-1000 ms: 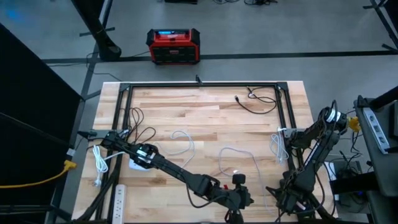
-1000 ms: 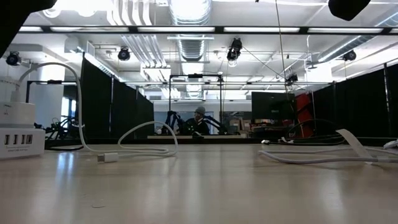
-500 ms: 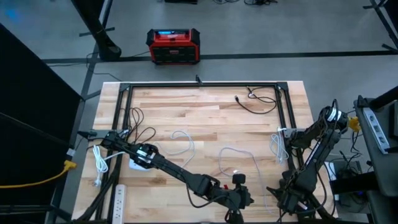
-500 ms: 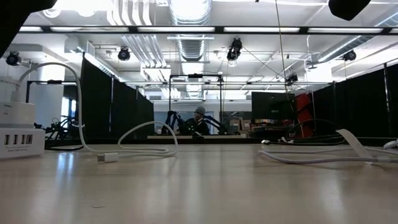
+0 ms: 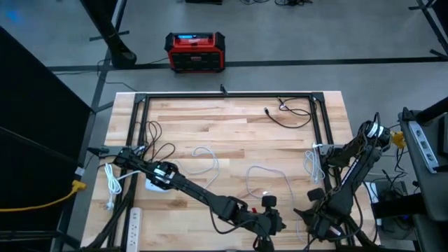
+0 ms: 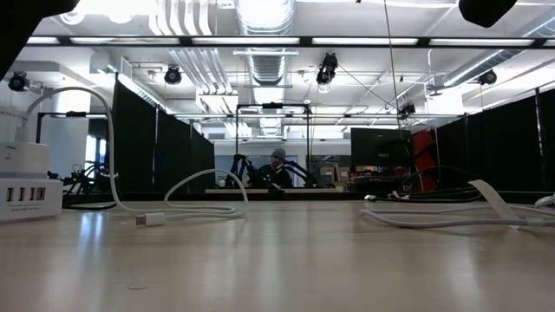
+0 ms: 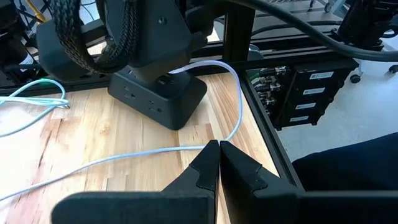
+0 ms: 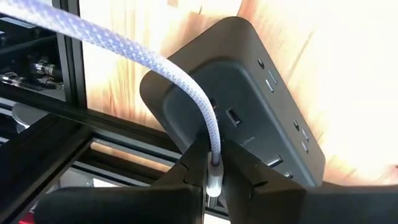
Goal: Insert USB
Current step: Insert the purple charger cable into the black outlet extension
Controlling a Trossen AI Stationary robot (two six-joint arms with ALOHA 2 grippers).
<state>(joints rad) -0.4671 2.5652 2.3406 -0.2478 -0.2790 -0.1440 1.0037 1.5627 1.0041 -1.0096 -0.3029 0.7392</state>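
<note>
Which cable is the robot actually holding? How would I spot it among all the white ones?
Start at the wooden table and go to its near right corner, where the right hand hangs over a dark power block. The cable is the braided white one pinched there by its plug; the others lie loose on the wood.

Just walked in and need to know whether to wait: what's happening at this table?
The right gripper is shut on a white USB cable, holding its plug just short of a port on the black charging hub at the table's near edge. The plug isn't in yet. The left gripper is shut and empty, waiting beside the same hub.
</note>
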